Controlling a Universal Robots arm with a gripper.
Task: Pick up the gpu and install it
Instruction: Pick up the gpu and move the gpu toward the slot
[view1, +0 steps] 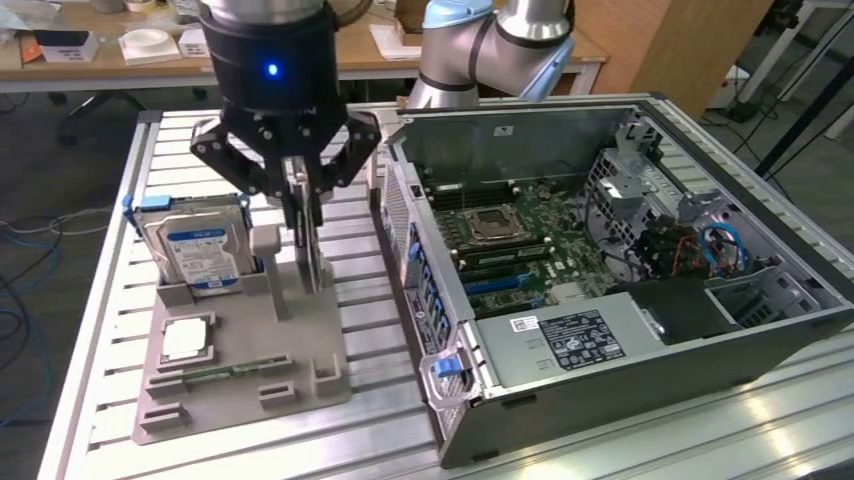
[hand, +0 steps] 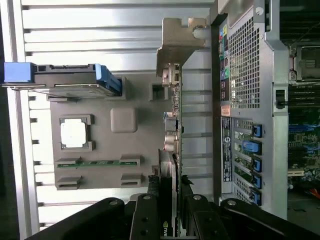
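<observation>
Firmly pinches thin flat black gpu by its upper edge with partly closed black gripper, suiting its edgewise hang above grey plastic holder tray.

Pincer: my pincer was black, its jointed links set with round silver pins.
Above it: my wrist housing was a glossy black cylinder with one blue light.
Behind it: my arm was silver tube, pale blue joint cap.

The gpu hangs upright between hard drive and computer case.
</observation>
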